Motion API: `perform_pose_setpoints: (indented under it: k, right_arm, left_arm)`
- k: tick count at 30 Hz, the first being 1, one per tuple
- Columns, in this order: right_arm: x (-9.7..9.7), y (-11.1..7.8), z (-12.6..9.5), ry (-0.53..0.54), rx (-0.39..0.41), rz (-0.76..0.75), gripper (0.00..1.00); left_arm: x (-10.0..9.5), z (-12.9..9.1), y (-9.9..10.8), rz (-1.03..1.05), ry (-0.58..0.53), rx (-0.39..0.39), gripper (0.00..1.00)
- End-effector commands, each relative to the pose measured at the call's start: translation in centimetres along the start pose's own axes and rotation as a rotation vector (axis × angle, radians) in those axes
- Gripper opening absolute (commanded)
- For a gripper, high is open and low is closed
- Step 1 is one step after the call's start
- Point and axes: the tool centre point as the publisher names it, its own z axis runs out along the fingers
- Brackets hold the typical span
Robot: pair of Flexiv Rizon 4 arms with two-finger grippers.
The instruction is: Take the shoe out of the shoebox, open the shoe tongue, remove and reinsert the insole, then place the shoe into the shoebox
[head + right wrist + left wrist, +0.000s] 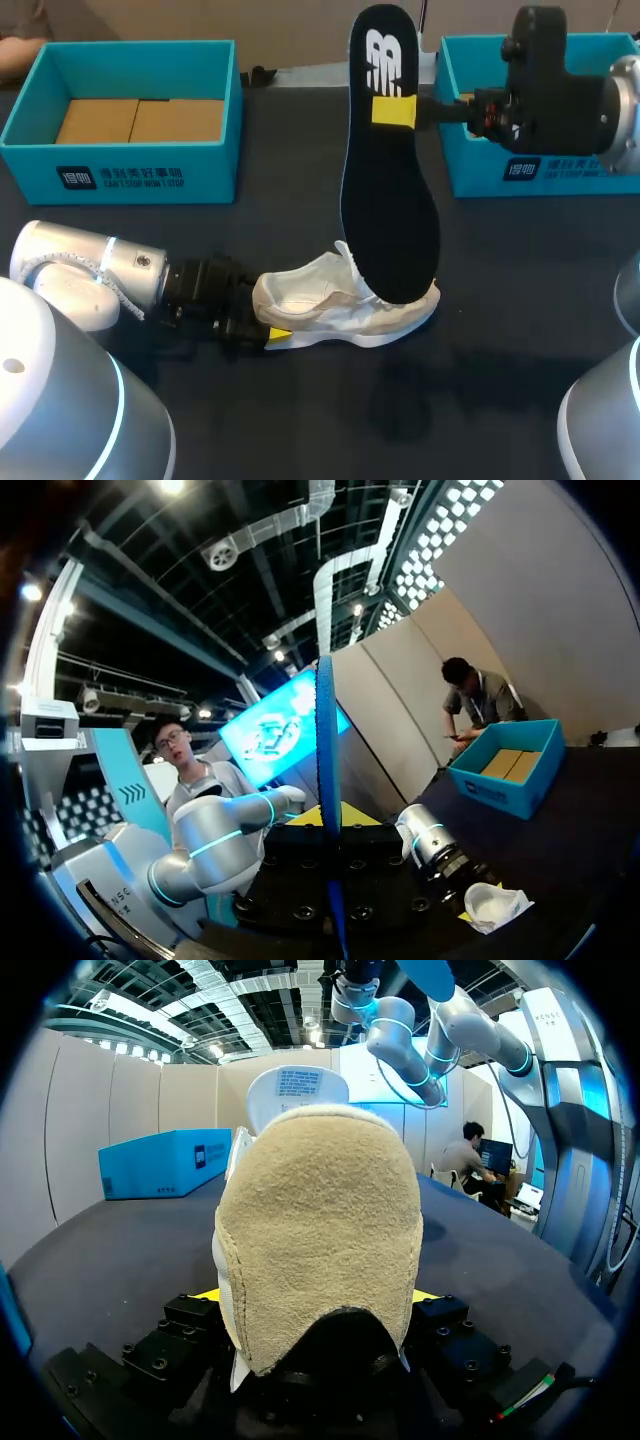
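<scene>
Behind shoe (340,305), two blue boxes (130,178) (480,170); left gripper (265,318) clamps it, right gripper (393,110) pinches upright insole (385,210).

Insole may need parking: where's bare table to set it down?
Bare table right of the shoe, in front of the right shoebox; also between the left shoebox and the shoe. Crowded at the heel, where the left hand grips, and under the insole held by the right hand.
</scene>
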Motion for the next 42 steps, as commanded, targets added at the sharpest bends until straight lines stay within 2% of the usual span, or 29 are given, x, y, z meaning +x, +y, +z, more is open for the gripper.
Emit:
perform_pose_setpoints:
  k: [1,10,17,37,39,40,41,42]
  right_arm:
    - [0.02,-0.57,0.26,-0.002,-0.007,0.004,0.00]
    - [0.28,-1.16,0.80,0.023,0.004,0.008,0.00]
    - [0.50,-1.45,0.84,0.016,-0.017,0.016,0.00]
    - [0.50,-1.45,0.84,0.016,-0.017,0.016,0.00]
    - [0.50,-1.45,0.84,0.016,-0.017,0.016,0.00]
    - [0.50,-1.45,0.84,0.016,-0.017,0.016,0.00]
    - [0.50,-1.45,0.84,0.016,-0.017,0.016,0.00]
    - [0.50,-1.45,0.84,0.016,-0.017,0.016,0.00]
  left_arm:
    - [0.06,0.07,0.03,0.000,-0.001,-0.002,0.00]
    - [0.06,0.07,0.03,0.000,-0.001,-0.002,0.00]
    - [0.06,0.07,0.03,0.000,-0.001,-0.002,0.00]
    - [0.06,0.07,0.03,0.000,-0.001,-0.002,0.02]
    - [0.06,0.07,0.03,0.000,-0.001,-0.002,0.24]
    - [0.12,-0.13,-0.04,0.000,0.015,-0.015,0.55]
    - [0.23,-0.34,-0.06,0.004,-0.004,-0.012,1.00]
    - [0.31,-0.56,-0.08,0.006,0.007,-0.013,1.00]
